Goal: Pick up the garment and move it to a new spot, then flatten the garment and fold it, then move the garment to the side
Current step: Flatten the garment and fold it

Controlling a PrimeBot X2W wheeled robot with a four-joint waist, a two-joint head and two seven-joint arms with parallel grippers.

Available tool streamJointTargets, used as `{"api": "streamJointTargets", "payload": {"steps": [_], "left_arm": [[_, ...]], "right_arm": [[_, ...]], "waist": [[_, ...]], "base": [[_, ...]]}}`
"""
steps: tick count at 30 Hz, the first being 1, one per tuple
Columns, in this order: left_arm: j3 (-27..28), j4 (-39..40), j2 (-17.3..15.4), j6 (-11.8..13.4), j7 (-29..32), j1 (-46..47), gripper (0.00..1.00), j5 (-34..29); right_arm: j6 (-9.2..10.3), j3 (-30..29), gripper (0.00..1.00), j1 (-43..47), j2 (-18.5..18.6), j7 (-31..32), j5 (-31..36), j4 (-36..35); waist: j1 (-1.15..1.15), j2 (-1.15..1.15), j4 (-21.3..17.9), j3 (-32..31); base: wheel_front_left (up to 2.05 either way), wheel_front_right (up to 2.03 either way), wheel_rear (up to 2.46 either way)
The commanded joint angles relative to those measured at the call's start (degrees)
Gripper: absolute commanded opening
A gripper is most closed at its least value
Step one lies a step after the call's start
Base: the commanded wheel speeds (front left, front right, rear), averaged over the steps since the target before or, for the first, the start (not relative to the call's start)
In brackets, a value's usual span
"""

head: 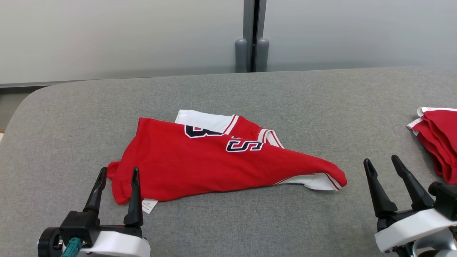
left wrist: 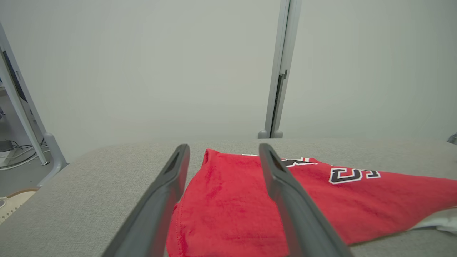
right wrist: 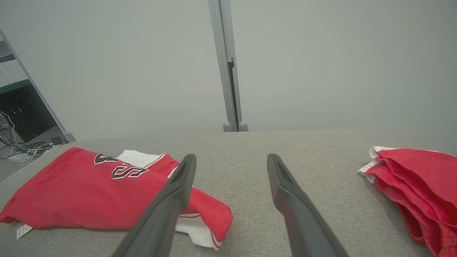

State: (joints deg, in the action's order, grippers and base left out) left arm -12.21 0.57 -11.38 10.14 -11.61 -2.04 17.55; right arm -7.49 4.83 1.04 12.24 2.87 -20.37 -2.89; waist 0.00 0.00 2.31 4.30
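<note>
Here's the grey fabric-covered desk (head: 250,92), and a little left of its centre lies the red jersey-style garment with white trim and dark block lettering (head: 200,167). It's rumpled and folded over itself, not flat. A broad red panel on the left tapers to a point on the right, where a white hem with red stripes peeks out underneath. A white edge pokes out from behind on the far side, and a small white label (head: 149,205) sticks out at the near-left corner.

Now the left gripper (head: 119,170), down at the near-left: jaws spread wide, nothing pinched. Its 2 long dark fingers (head: 134,200) point away from the robot, and the garment's near-left corner lies right by them. From the left wrist camera, the red cloth (left wrist: 232,207) sits between and beneath the 2 fingers. Whether a fingertip actually touches the fabric, I cannot tell.

Over to the right gripper (head: 381,160), at the near-right of the desk: jaws spread wide too, holding nothing. It stands apart from the garment's pointed right end, and the right wrist view has bare grey surface between its fingers.

At the desk's far right edge, a second red cloth with white striped trim (head: 441,142) lies bunched in folds, well apart from the first. Behind the desk, pale grey wall panels (head: 107,35) meet at a dark grey vertical post (head: 249,21).
</note>
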Motion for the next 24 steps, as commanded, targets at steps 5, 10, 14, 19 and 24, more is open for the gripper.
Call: {"api": "streamJointTargets", "payload": {"steps": [5,10,14,19,24], "left_arm": [[-0.8,0.9,-0.1,0.1,0.2,1.7,1.0,-0.6],[-1.8,1.2,0.5,0.0,-0.1,3.8,1.0,-1.0],[-2.3,1.1,1.0,-0.2,-0.6,5.3,1.0,-1.2],[-3.0,0.3,1.7,-0.5,-1.2,7.2,1.0,-1.5],[-2.9,-0.5,1.6,-0.5,-1.9,7.9,1.0,-1.5]], "right_arm": [[0.0,0.7,1.0,1.6,-0.4,0.6,-0.7,3.1],[0.0,2.6,1.0,1.8,-0.3,0.0,-2.0,8.4],[0.0,4.3,1.0,-0.1,0.1,-1.0,-2.5,11.6],[0.0,6.6,1.0,-4.1,0.8,-3.5,-2.7,16.3],[0.0,7.7,0.0,-5.8,1.8,-6.4,-3.9,17.8]], "waist": [[0.0,0.0,1.0,1.3],[0.0,0.0,2.3,3.9],[0.0,0.0,3.0,5.8],[0.0,0.0,3.6,8.2],[0.0,0.0,3.7,8.9]], "base": [[0.0,0.0,0.0],[0.0,0.0,0.0],[0.0,0.0,0.0],[0.0,0.0,0.0],[0.0,0.0,0.0]]}}
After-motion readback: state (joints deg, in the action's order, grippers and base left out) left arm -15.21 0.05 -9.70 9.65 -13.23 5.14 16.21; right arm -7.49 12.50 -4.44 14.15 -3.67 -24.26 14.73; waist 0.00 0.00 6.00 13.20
